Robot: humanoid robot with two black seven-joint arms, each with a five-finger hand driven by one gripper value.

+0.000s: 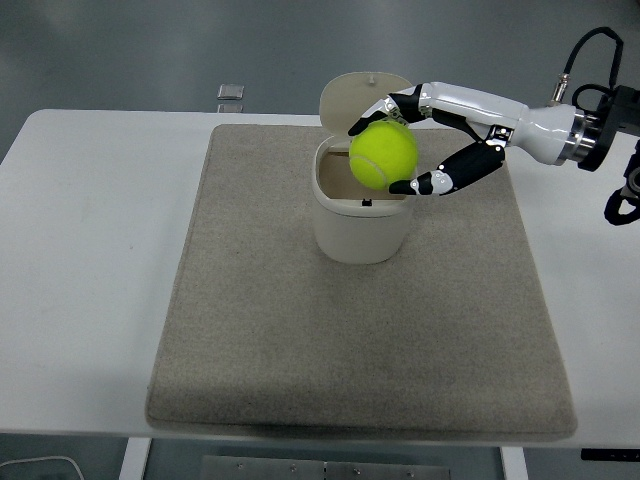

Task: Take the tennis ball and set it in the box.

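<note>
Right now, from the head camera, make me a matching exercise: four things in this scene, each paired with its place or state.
Things:
1. tennis ball
2. box
3. mat
4. right hand

Places or states:
A. lies flat on the white table, under the box
B. closed around the ball, reaching in from the right
C. stands on the mat with its lid tipped open at the back
D. held in the air over the box's opening

Pairs: 1-D, 2-C, 3-A, 4-B
</note>
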